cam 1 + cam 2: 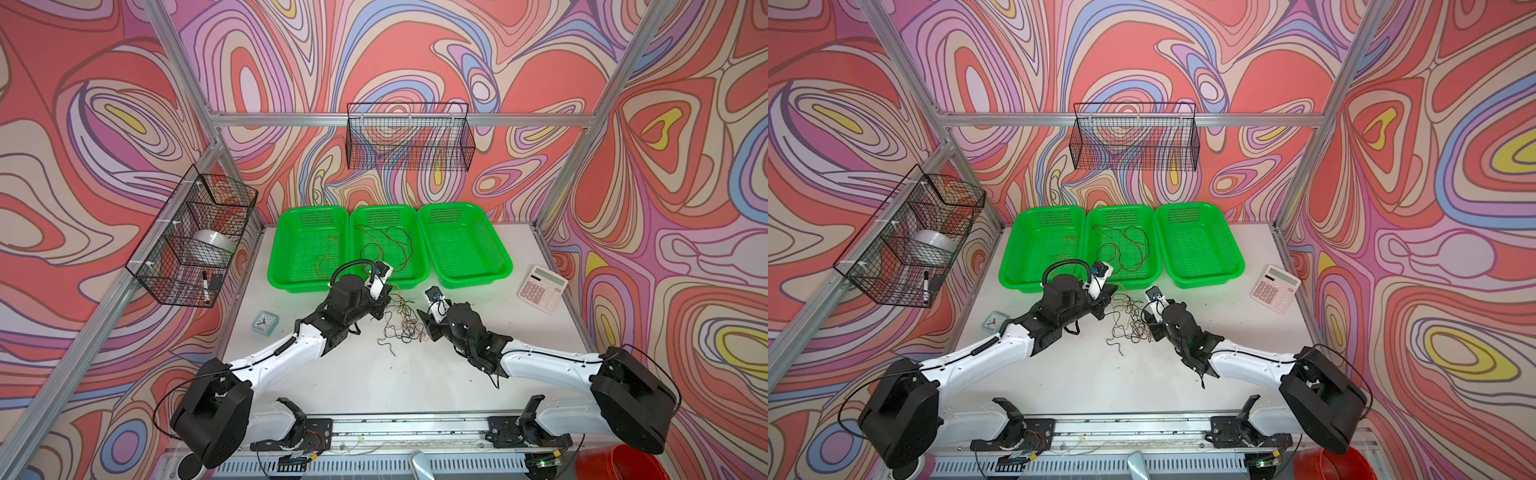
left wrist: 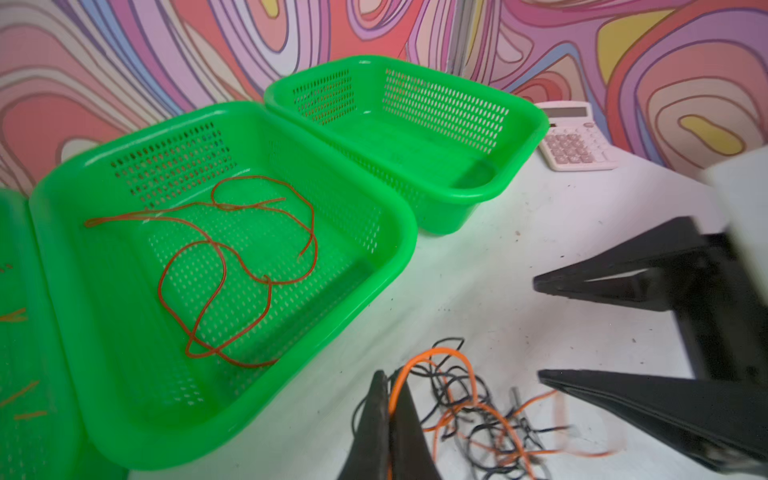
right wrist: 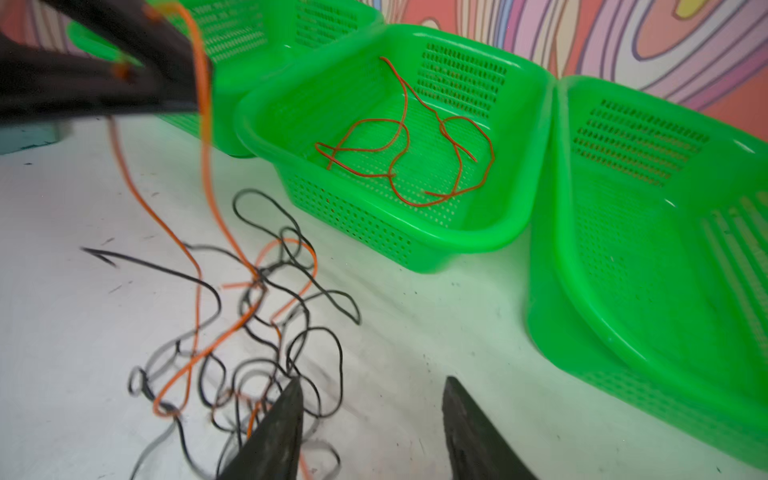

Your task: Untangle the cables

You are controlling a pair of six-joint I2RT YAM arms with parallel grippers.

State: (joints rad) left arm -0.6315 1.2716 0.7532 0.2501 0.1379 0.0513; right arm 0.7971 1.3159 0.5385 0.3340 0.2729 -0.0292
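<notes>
left green basket (image 1: pixel 299 257) holds orange cables (image 1: pixel 329 249); middle basket (image 1: pixel 384 217) holds red-brown cables (image 1: pixel 376 246).

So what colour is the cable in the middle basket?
Red-brown cable, clearest in left wrist view.

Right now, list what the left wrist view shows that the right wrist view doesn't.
Only the left wrist view: the calculator. Only the right wrist view: the loose end of the black cable, trailing away from the tangle. Both: the middle basket holding the red-brown cable, the left gripper shut on the orange cable, and the right gripper open at the tangle's edge.
</notes>
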